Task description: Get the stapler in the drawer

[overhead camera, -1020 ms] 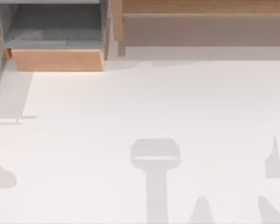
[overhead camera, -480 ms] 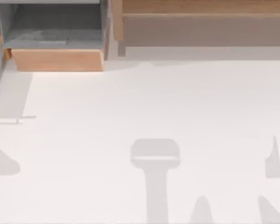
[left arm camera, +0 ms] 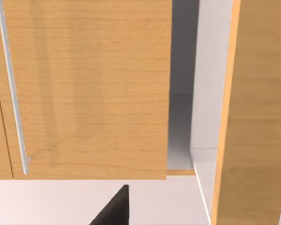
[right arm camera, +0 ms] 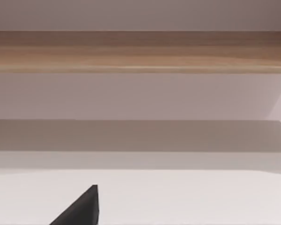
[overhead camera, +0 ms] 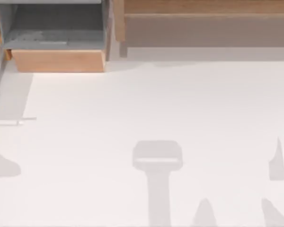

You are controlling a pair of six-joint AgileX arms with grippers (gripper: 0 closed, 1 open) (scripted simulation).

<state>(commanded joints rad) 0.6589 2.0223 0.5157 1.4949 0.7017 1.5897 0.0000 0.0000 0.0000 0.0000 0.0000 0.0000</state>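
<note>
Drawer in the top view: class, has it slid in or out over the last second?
No. The drawer keeps its front panel at the same offset from the longer wooden unit beside it.

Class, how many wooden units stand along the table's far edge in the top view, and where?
2. The open drawer, tan-fronted, is at the left; the longer wooden unit with a beige-grey recess is to its right. Others may lie out of frame.

White table [overhead camera: 146, 104], bare across its middle, crossed by soft grey shadows. At its far left corner sits the drawer [overhead camera: 58, 60], pulled open, tan front panel facing the table, grey inside. Beside it, along the far edge, a longer wooden unit [overhead camera: 203, 23].
</note>
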